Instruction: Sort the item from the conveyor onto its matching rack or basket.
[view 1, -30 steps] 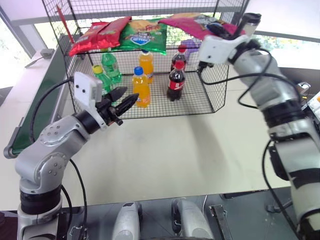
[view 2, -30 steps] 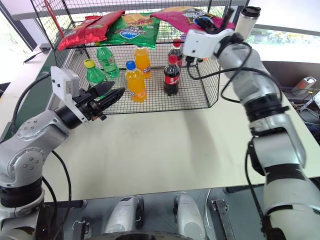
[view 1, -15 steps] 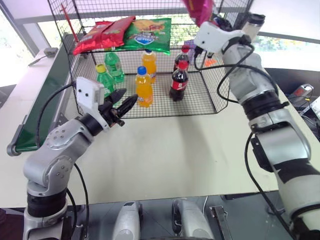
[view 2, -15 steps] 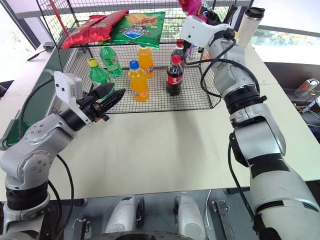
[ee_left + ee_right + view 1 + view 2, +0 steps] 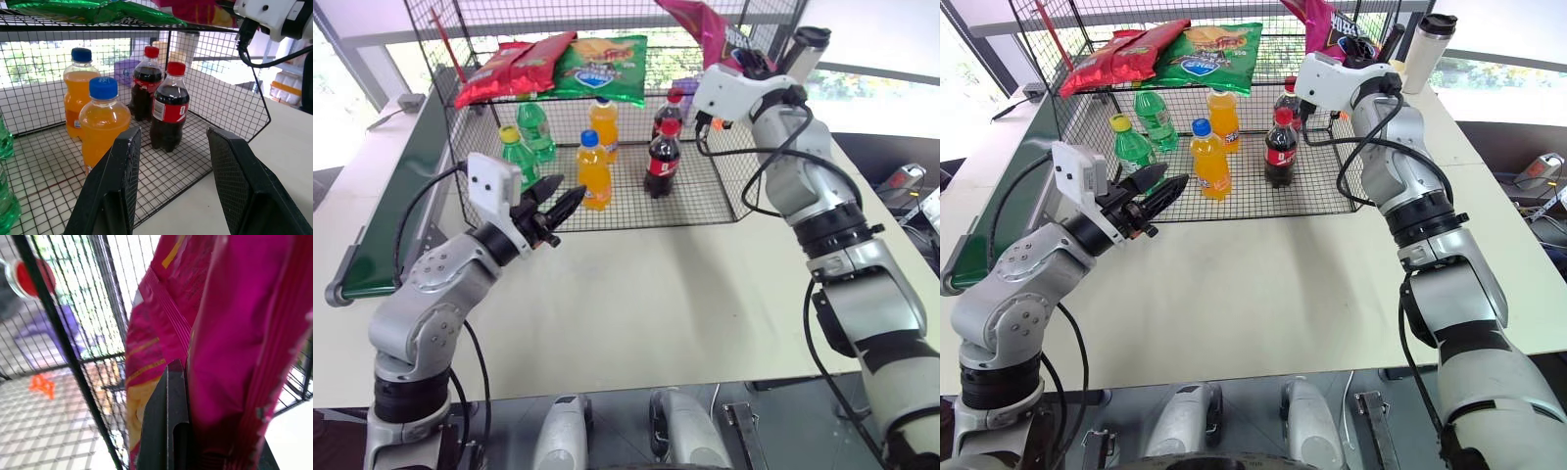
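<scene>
pink snack bag (image 5: 701,22) pinched upright in the right gripper (image 5: 1347,46) should tip flat (gently) onto the rack (image 5: 460,100) shelf just below.

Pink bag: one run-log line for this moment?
right pincer: shut on pink bag, raised at rack's right end | rack top shelf: red and green bags | left pincer: open, empty

Orange soda bottles (image 5: 593,168), cola bottles (image 5: 662,157), perhaps a tumbler (image 5: 803,51) behind.
</scene>
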Motion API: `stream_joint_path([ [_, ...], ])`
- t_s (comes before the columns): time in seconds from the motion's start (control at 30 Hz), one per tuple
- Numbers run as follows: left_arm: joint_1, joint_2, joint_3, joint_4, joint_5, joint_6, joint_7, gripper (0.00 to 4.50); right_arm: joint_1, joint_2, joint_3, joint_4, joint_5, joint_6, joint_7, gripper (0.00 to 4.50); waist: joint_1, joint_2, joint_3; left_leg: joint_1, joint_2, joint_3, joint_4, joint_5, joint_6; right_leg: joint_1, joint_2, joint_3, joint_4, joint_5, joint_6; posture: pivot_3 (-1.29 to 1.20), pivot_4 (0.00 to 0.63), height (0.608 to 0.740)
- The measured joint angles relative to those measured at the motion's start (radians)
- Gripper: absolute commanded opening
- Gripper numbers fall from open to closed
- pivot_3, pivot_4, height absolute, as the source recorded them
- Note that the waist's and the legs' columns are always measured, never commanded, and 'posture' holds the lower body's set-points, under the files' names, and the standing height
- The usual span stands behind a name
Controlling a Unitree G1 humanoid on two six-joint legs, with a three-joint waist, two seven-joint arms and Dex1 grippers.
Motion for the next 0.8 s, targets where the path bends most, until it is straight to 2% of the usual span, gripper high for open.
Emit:
stream_joint_path([
  [0.13,-0.004,-0.01,-0.004,0.015,0.009,-0.01,-0.003,2.19,-0.025,0.059,0.023,0.064,0.002,-0.018,0.011,0.0,-0.005,0.0,0.0,0.0,0.0,0.0,-0.001,0.0,0.0,0.0,0.001,0.0,0.0,0.0,0.0,0.0,0.15,0.74],
  [0.3,0.0,-0.013,-0.004,0.015,0.02,-0.015,-0.007,2.24,-0.079,0.084,0.022,0.117,0.022,-0.049,0.012,1.92,0.0,0.0,0.0,-0.001,0.0,0.0,-0.001,0.0,0.0,-0.001,0.0,0.0,0.0,0.0,0.0,0.0,0.15,0.74],
  [0.43,0.001,-0.024,-0.004,0.015,0.023,-0.015,-0.007,2.24,-0.105,0.087,0.018,0.126,0.033,-0.062,0.008,3.89,-0.001,0.0,0.0,0.0,0.0,0.0,0.0,0.0,0.0,0.0,0.0,0.0,0.0,0.0,0.0,0.0,0.15,0.74],
  [0.63,0.008,-0.027,-0.004,0.018,0.033,-0.018,-0.01,2.24,-0.083,0.077,0.003,0.053,0.058,-0.063,0.07,3.89,-0.001,0.0,0.0,0.002,0.0,0.0,-0.001,0.0,0.0,0.001,0.0,0.0,0.0,0.0,0.0,0.0,0.15,0.74],
  [0.8,0.013,-0.03,-0.005,0.045,0.047,-0.031,-0.016,2.24,-0.012,0.08,-0.058,-0.077,0.17,-0.091,0.176,3.89,-0.001,0.0,0.0,0.001,0.0,0.0,-0.001,0.0,0.0,0.001,0.0,0.0,0.0,0.0,0.0,0.0,0.15,0.74],
])
